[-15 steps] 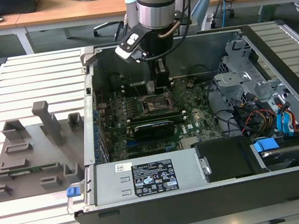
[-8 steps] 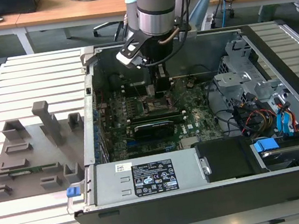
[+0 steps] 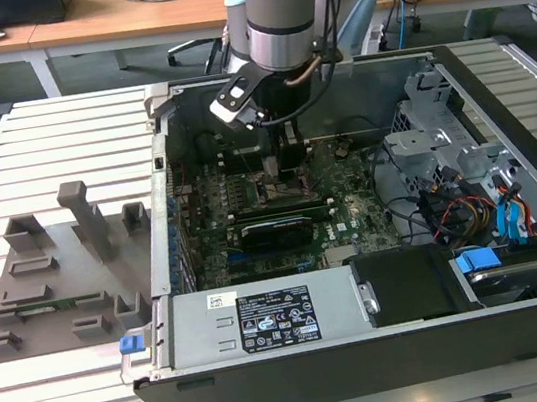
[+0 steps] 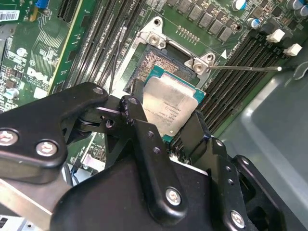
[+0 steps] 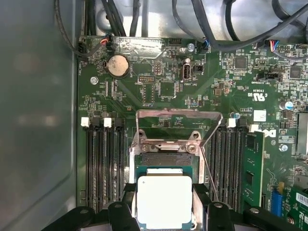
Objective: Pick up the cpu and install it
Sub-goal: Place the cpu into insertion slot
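Observation:
The cpu (image 5: 164,202) is a small square chip with a pale silver top and a green edge. It sits between the two black fingers (image 5: 128,201) of my gripper (image 5: 165,193), which is shut on it. In the second wrist view the cpu (image 4: 171,103) hangs tilted just over the near part of the open socket (image 4: 155,65), gripped by my gripper (image 4: 166,109). The socket's metal load plate (image 5: 179,117) stands raised. In the exterior view my gripper (image 3: 284,166) reaches down into the open computer case over the motherboard (image 3: 351,211).
Memory slots (image 5: 103,163) run along both sides of the socket, and a thin metal lever (image 4: 245,68) sticks out beside it. The case holds a power supply (image 3: 266,318), a drive cage and cables (image 3: 471,201). Grey holder blocks (image 3: 67,272) stand on the slatted table at the exterior view's left.

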Robot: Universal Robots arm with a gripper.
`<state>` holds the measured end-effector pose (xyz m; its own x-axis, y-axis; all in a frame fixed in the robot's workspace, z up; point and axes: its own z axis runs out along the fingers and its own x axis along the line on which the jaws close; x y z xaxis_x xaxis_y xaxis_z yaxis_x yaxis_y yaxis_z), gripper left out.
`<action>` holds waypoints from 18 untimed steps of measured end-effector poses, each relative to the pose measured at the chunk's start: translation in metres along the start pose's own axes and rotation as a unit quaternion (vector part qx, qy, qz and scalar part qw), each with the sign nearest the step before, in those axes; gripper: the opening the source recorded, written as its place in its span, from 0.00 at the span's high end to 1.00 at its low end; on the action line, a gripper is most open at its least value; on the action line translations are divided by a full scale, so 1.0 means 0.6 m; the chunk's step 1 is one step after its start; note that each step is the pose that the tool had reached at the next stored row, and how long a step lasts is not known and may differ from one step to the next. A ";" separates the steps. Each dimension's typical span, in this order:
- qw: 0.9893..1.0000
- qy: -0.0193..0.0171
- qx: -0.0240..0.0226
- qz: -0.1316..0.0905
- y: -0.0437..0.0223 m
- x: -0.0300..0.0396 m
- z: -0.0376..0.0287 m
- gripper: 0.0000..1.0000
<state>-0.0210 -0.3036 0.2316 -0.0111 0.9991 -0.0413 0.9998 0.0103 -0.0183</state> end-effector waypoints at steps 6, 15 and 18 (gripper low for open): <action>1.000 -0.007 0.000 0.000 0.000 0.000 0.009 0.45; 1.000 -0.007 0.000 0.000 0.000 -0.002 0.023 0.45; 1.000 -0.007 0.000 0.000 0.000 -0.002 0.027 0.45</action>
<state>-0.0210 -0.3054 0.2153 -0.0113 0.9984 -0.0547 0.9998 0.0103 -0.0185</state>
